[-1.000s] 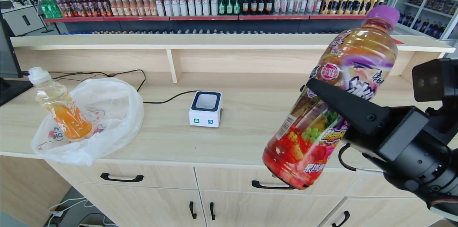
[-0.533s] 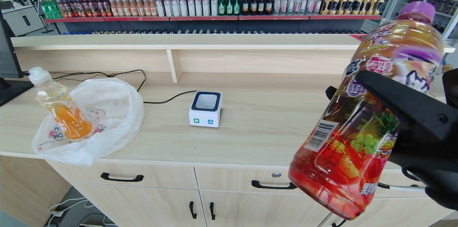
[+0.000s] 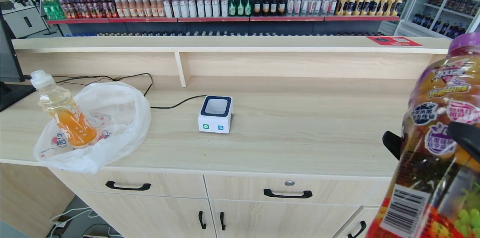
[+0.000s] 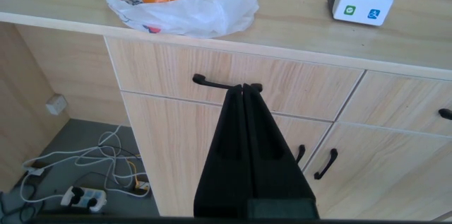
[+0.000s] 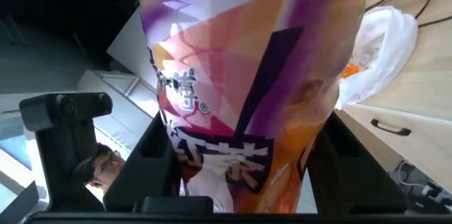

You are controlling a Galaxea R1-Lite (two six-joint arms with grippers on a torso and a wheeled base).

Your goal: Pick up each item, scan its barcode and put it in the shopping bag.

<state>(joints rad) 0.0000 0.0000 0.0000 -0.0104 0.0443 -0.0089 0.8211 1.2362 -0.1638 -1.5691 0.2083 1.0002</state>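
Purple-capped bottle [image 3: 438, 92], pinched by right claw [image 3: 427, 141], now farther right, far from scanner [image 3: 215, 113] and bag [image 3: 120, 107]; left claw [image 4: 244, 90] pressed together.

Purple-capped juice bottle [image 3: 435, 118] aloft, orange bottle [image 3: 62, 112] leaning in shopping bag [image 3: 123, 118], scanner [image 3: 215, 114] nearby

fruit drink bottle [image 3: 435, 118]: base and right side cut off by picture edge | orange bottle [image 3: 62, 112]: base hidden inside shopping bag [image 3: 116, 118]
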